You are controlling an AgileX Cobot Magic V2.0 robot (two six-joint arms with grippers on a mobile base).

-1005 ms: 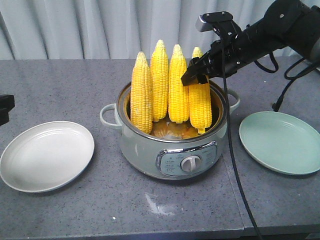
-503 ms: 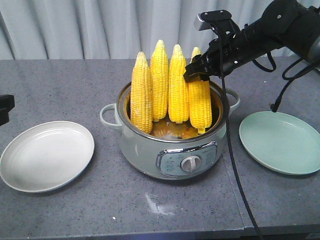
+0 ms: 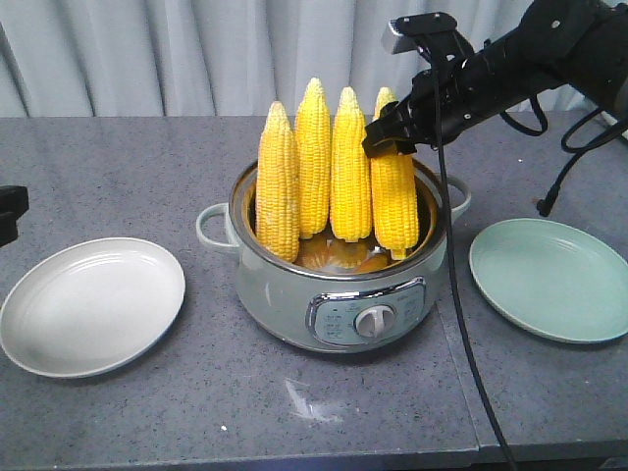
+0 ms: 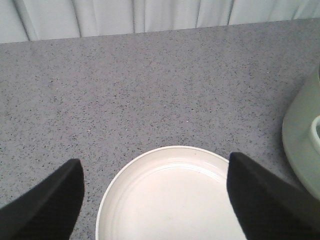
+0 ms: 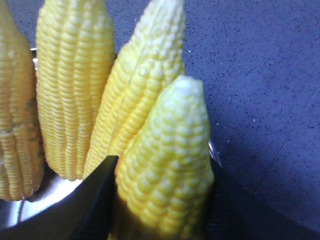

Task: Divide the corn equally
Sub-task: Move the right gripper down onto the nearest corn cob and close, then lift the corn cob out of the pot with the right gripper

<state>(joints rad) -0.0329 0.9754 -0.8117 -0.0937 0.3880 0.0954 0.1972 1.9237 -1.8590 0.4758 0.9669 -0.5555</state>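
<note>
Corn cob (image 5: 165,165) within right end effector (image 3: 392,133)

I am looking at a pale grey pleated curtain (image 3: 147,54) hanging across the whole back, and a grey speckled tabletop (image 3: 128,157) is running right up to it, with soft, even light falling over both.

Right arm (image 3: 530,54): matte black, bulky rounded links. Grey camera module (image 3: 420,27) on top near the wrist. Black cables (image 3: 455,294) hang off it. Left claw fingers (image 4: 50,205): black, wedge-shaped, textured.
</note>
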